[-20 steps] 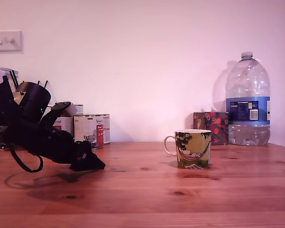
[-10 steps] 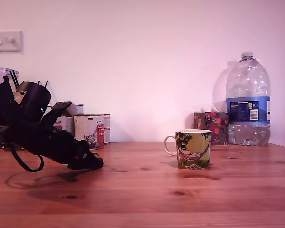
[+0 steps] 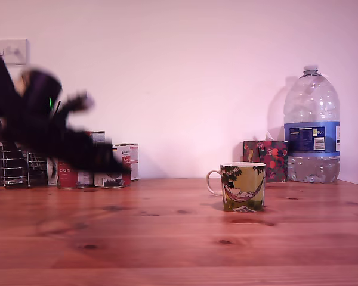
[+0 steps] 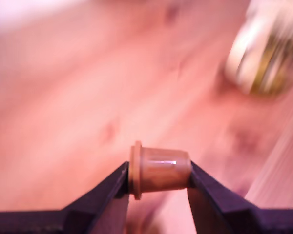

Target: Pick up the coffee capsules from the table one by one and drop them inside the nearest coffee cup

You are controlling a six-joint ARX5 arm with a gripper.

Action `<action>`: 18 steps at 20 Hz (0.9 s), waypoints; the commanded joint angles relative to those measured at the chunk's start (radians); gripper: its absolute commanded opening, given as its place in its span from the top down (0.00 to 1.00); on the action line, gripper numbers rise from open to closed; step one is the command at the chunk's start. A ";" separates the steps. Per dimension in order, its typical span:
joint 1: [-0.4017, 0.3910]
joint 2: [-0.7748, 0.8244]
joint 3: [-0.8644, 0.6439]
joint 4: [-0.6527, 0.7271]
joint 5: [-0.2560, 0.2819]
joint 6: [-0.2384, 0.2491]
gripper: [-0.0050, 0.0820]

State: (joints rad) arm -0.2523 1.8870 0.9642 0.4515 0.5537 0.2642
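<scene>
Brown-gold plastic coffee capsule [image 4: 158, 169] clamped between my black tool's [image 3: 110, 167] two fingers, lying sideways, flanged rim against one finger, narrow end against other; squeeze along its length, probably so it cannot roll out. Capsule clear of reddish pine worktop [image 3: 179, 238], at very tip of tool. Arm blurred in exterior view, raised at that view's left, in front of labelled tins [image 3: 122, 162]. White-handled cartoon-print ceramic mug [image 3: 243, 186] stands upright, well apart toward exterior view's right. Judgement: carry over mug mouth, then release.
</scene>
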 commanded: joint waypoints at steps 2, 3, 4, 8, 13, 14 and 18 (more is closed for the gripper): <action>-0.020 -0.070 -0.048 -0.040 0.008 -0.014 0.78; -0.028 -0.101 -0.050 -0.063 0.008 -0.014 0.78; -0.041 -0.136 -0.052 -0.093 0.008 -0.014 0.78; -0.096 -0.224 -0.052 -0.193 0.012 -0.015 0.78; -0.169 -0.238 -0.051 -0.244 0.013 -0.040 0.78; -0.187 -0.238 -0.051 -0.245 0.008 -0.040 0.78; -0.258 -0.238 -0.050 -0.215 -0.045 -0.040 0.78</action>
State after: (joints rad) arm -0.5011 1.6405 0.9382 0.2207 0.5148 0.2302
